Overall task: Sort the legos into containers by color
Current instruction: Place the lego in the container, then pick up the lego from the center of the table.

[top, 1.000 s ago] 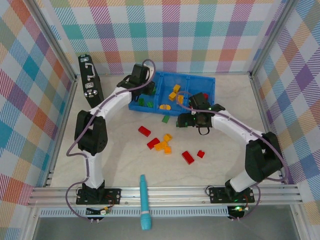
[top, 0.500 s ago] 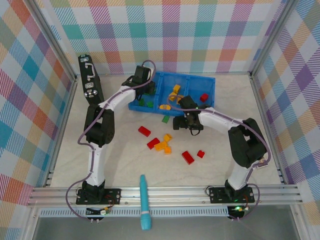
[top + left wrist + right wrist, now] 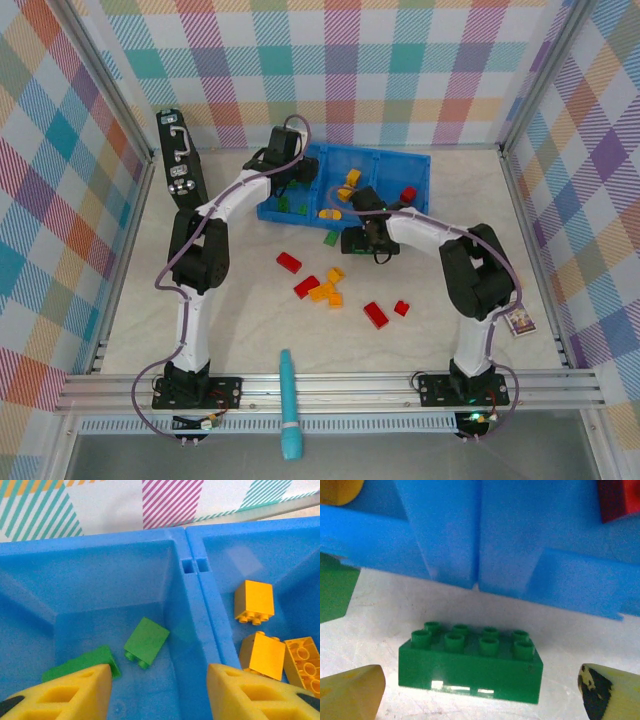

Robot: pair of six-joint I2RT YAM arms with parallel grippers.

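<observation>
A green brick (image 3: 470,662) lies studs-up on the table (image 3: 380,600), between the fingertips (image 3: 352,692) of the right gripper (image 3: 480,694). The jaws stand wide apart, one on each side of the brick with bare table showing on both sides, so nothing is gripped. Just ahead of this gripper, beyond the brick, rises the outer wall of the blue tray (image 3: 445,530). Over that wall, up and to the gripper's right, a red brick (image 3: 620,500) sits inside a compartment.

The left gripper (image 3: 157,697) hangs over the tray with its jaws partly apart and nothing between them. Ahead of it, on the compartment floor, lies a tilted green brick (image 3: 146,642), studs toward the gripper. A second green one (image 3: 82,664) lies just beyond the left fingertip. Across the divider (image 3: 200,605), ahead of the right finger, are three yellow-orange bricks (image 3: 262,655) (two touching, the third a little farther on).

In the top view the loose legos (image 3: 328,290) lie on the table behind the right gripper, toward the arm bases: an orange cluster with a red piece beside it, and other reds scattered around. A black case (image 3: 180,160) stands well to the left of the left gripper. A small card (image 3: 518,322) lies by the right arm's elbow.
</observation>
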